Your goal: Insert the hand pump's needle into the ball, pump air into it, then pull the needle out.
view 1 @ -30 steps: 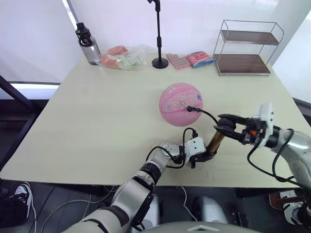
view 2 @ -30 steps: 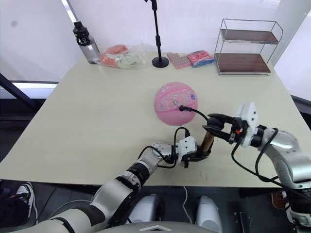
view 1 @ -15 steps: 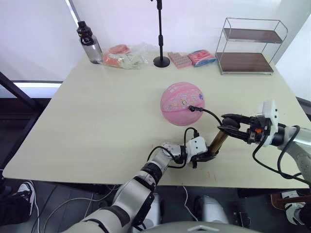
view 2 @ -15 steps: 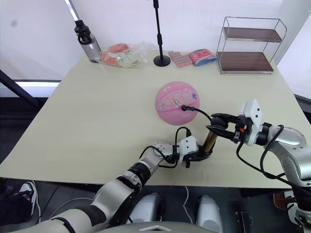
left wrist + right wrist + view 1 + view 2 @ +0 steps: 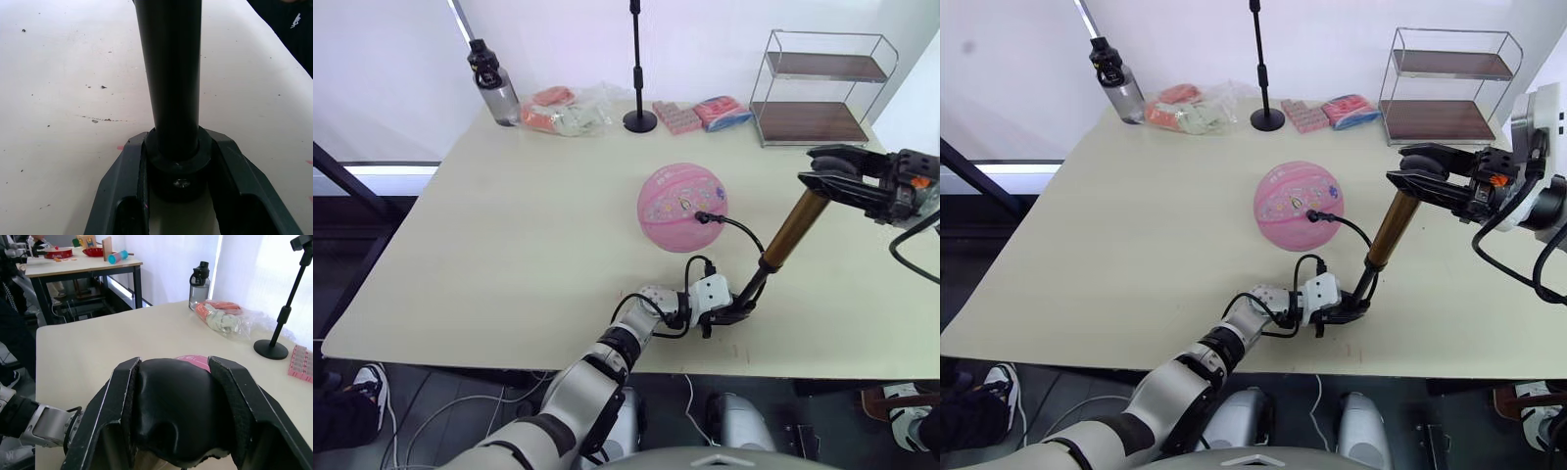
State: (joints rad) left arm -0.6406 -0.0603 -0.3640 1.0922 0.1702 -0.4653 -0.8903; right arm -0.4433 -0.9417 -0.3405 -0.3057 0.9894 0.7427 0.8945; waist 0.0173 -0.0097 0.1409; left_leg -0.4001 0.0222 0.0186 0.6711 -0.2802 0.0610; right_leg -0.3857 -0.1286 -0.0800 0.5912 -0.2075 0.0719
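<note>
Ball (image 5: 682, 207) sits mid-worktop (image 5: 509, 225), needle (image 5: 700, 217) seated in it. My left gripper (image 5: 176, 196) pinches the hand pump (image 5: 790, 231) base near the front edge; right gripper (image 5: 827, 181) clamps the raised handle. I'd push straight down the barrel, base pinned.

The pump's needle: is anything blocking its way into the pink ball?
Nothing visible does. The needle already sits in the ball, at the end of the hand pump hose. The left claw grips the pump's base, the right claw its handle.
</note>
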